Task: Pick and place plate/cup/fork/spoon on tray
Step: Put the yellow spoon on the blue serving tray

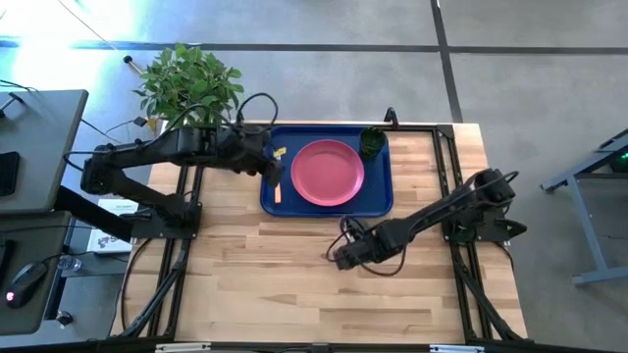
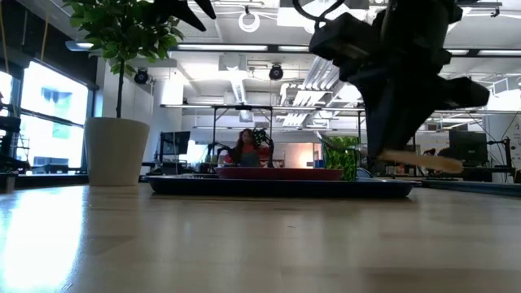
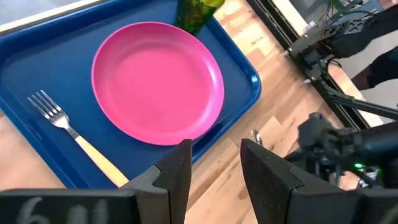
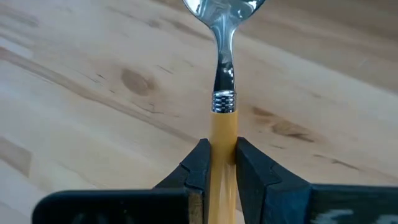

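Note:
The dark blue tray [image 1: 381,199] lies at the table's far middle. The pink plate [image 1: 327,173] lies in it, the dark green cup [image 1: 372,143] stands in its far right corner, and the fork [image 3: 67,133] lies flat along its left side. My left gripper [image 3: 214,163] is open and empty above the tray's left part [image 1: 278,169]. My right gripper [image 1: 340,257] is over bare table near of the tray, shut on the spoon [image 4: 224,74]. The spoon's silver bowl [image 4: 224,6] points away from the fingers. My right gripper pinches the spoon's tan-orange handle [image 4: 224,134] between its two fingers, a little behind the metal collar. The fingers point down across the handle. In the low view the handle's free end [image 2: 431,162] sticks out behind the gripper, and the spoon hangs roughly level, clear of the table.
A potted plant [image 1: 188,83] in a grey-white pot [image 2: 116,150] stands off the table's far left corner. Bare wooden table [image 1: 294,284] spreads across the near half. Black frame rails [image 1: 453,176] run along the table's left and right sides. A person shows far behind the tray [image 2: 247,148].

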You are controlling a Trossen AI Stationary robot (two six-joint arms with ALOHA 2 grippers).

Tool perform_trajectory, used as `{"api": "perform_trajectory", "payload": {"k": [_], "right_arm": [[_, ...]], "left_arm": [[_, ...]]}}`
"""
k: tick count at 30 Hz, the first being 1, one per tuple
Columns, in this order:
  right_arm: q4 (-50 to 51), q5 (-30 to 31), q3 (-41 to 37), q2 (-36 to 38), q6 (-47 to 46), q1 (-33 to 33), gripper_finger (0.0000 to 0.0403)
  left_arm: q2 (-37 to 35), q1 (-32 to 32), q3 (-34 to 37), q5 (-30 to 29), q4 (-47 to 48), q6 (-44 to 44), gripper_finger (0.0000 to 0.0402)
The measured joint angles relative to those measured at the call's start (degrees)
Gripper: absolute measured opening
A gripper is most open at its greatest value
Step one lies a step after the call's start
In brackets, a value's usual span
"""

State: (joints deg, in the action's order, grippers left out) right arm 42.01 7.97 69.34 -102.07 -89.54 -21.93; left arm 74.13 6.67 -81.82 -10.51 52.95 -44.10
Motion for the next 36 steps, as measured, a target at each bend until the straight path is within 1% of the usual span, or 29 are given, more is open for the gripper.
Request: {"api": "perform_trajectory", "payload": {"k": [7, 12, 15, 19, 24, 36], "right_arm": [[-1.33, 0.14, 0.00, -3.07, -6.69, -2.55, 0.0036], [-1.55, 0.46, -0.02, -3.49, -12.57, -4.67, 0.0036], [-1.74, 0.63, -0.02, -4.15, -15.34, -5.49, 0.0036], [-2.79, -0.08, -0.02, -5.56, -18.43, -6.08, 0.0036], [-3.31, -1.56, -0.02, -6.40, -20.94, -6.26, 0.0036], [-3.82, -5.18, -0.04, -7.55, -21.26, -5.00, 0.0036]], "left_arm": [[0.00, -3.68, 0.00, -0.39, -0.01, -3.79, 0.0129], [0.02, -5.60, 0.00, -1.16, 0.00, -4.12, 0.0129], [0.00, -6.54, 0.00, -2.42, -0.01, -4.35, 0.0129], [0.00, -7.10, 0.00, -2.53, 0.05, -4.28, 0.0129], [0.00, -7.53, 0.00, -2.55, 0.13, -3.80, 0.0129], [0.00, -7.53, 0.00, -2.09, 0.35, -1.22, 0.0129]]}}
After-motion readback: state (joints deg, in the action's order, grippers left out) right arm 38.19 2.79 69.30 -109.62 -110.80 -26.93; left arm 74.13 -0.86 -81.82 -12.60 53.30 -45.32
